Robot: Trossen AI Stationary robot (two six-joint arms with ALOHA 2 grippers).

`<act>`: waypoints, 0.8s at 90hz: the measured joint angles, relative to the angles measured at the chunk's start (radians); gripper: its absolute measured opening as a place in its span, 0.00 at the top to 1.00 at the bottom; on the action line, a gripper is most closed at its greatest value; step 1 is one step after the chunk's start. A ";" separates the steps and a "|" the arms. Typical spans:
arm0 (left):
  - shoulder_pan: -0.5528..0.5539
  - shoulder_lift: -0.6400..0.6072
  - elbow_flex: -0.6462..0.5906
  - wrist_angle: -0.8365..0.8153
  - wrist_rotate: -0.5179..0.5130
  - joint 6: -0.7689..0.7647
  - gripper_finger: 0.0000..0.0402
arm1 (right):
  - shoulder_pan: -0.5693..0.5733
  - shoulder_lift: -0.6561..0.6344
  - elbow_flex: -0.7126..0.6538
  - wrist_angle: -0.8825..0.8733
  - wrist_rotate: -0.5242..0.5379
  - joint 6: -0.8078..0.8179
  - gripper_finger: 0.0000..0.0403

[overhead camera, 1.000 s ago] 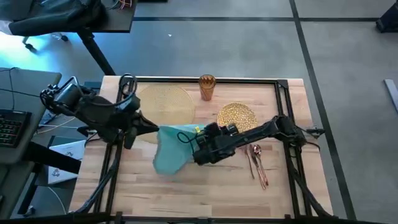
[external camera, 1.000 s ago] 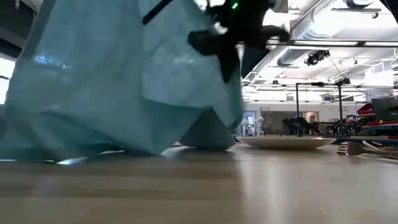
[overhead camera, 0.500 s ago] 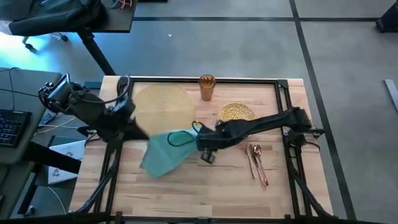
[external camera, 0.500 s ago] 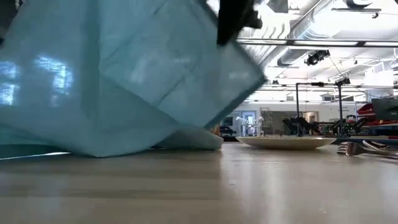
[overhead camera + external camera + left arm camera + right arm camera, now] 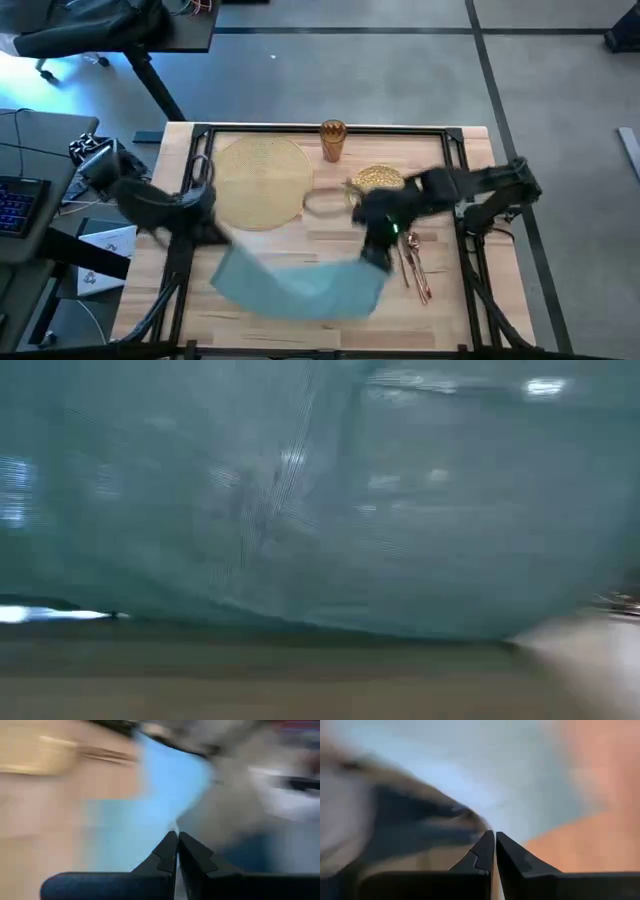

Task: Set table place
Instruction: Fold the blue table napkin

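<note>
Fingers [image 5: 165, 851] pinch napkin [image 5: 300, 285] — stretched left-right.

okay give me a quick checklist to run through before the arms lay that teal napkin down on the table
1. Left claw shut on the napkin: ok.
2. Right claw shut on the napkin: ok.
3. Napkin spread between both claws: ok.
4. Napkin clear of the cutlery: cannot tell; its right edge is close.
5. Placemat, plate and cup clear of the napkin: ok.
6. Napkin flat on the table: not ok.
</note>
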 joint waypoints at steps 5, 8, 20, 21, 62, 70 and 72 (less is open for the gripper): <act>0.037 0.000 -0.015 -0.112 -0.132 -0.043 1.00 | -0.063 0.007 -0.010 -0.069 0.074 -0.014 1.00; 0.056 -0.001 -0.033 -0.180 -0.201 -0.082 1.00 | -0.100 0.009 -0.020 -0.085 0.115 -0.025 1.00; 0.151 -0.011 -0.142 -0.203 -0.328 -0.145 1.00 | -0.212 0.024 -0.122 -0.009 0.221 -0.080 1.00; 0.158 -0.012 -0.151 -0.198 -0.325 -0.139 1.00 | -0.217 0.025 -0.131 0.002 0.222 -0.088 1.00; 0.286 0.005 -0.383 -0.130 0.014 -0.129 1.00 | -0.141 0.023 -0.582 0.660 -0.010 -0.100 1.00; 0.285 0.003 -0.377 -0.103 0.107 -0.089 1.00 | -0.119 0.037 -0.654 0.785 -0.019 -0.071 0.99; 0.283 0.003 -0.372 -0.089 0.143 -0.064 1.00 | -0.114 0.043 -0.668 0.810 -0.020 -0.067 0.98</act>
